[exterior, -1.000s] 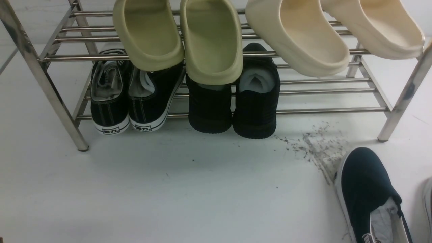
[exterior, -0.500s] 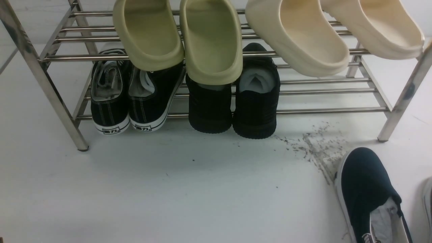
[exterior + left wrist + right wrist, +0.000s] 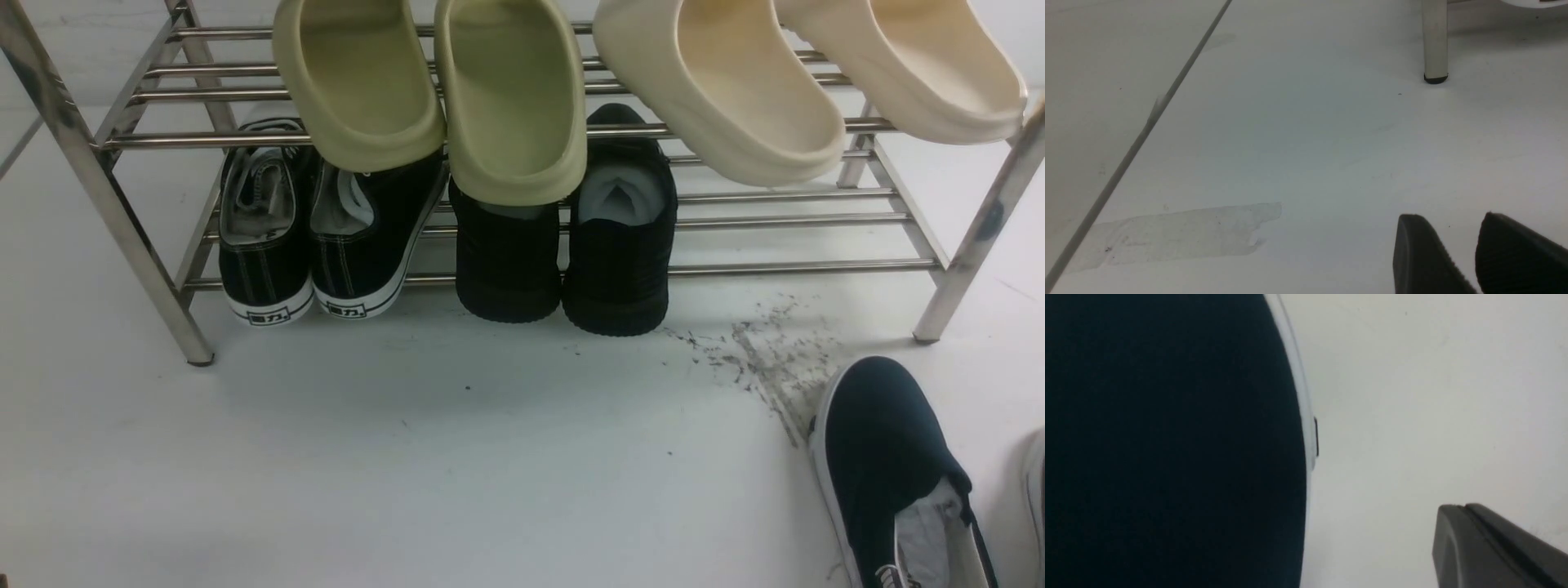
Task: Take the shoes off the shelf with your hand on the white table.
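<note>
nothing moved; right gripper closed, low beside navy shoe (on table); left gripper slightly parted

On my feeds the left pincer shows two matte black fingers with rounded tips (fine ribbing along one edge); the right pincer looks smooth dark grey, with a thin lengthwise seam.

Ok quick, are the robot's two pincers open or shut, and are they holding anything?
Left pincer: open, holding nothing.
Right pincer: shut, holding nothing.
</note>
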`<action>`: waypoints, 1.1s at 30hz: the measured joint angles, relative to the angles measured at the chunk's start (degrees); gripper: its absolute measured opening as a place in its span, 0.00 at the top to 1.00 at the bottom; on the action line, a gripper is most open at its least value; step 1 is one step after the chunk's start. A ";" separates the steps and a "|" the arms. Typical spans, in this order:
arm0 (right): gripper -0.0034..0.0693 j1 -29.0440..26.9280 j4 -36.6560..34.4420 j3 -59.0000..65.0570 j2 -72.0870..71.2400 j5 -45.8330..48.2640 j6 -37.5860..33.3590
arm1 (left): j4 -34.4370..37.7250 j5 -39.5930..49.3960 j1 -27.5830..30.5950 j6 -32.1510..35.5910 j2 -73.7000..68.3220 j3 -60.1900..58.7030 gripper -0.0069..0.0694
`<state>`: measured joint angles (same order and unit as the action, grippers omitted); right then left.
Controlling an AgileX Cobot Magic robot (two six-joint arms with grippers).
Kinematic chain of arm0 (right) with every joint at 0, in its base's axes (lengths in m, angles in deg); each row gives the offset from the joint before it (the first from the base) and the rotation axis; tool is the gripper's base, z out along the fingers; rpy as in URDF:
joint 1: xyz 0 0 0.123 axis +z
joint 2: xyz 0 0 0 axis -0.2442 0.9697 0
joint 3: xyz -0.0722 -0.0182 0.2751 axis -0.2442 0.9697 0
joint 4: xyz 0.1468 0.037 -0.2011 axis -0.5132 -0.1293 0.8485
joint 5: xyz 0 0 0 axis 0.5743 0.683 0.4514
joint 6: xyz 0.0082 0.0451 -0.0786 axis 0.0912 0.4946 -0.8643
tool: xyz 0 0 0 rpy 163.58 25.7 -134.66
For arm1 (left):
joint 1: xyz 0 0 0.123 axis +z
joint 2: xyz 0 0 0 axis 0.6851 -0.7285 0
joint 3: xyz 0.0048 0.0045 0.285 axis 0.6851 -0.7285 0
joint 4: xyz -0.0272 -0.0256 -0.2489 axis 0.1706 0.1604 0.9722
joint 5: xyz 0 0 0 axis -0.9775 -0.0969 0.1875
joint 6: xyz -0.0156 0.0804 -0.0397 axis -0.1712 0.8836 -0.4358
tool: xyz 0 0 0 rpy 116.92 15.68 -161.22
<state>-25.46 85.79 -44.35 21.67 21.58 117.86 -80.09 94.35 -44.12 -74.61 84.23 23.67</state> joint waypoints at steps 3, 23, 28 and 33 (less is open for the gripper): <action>0.95 0.00 1.04 0.00 4.78 -4.77 1.78 | 0.00 0.00 0.00 0.00 0.00 0.00 0.59; 0.95 10.67 -11.06 -1.25 7.32 -11.54 -5.36 | 0.00 0.05 0.00 0.00 0.00 0.00 0.59; 0.94 13.68 -18.76 -5.86 7.90 -11.16 -2.75 | 0.00 0.05 0.00 0.00 0.00 0.00 0.59; 0.94 14.11 -18.42 -11.75 7.47 -4.90 -2.57 | 0.00 0.05 0.00 0.00 0.00 0.00 0.59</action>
<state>-11.35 67.37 -56.10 29.14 16.69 115.29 -80.09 94.40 -44.12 -74.61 84.23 23.67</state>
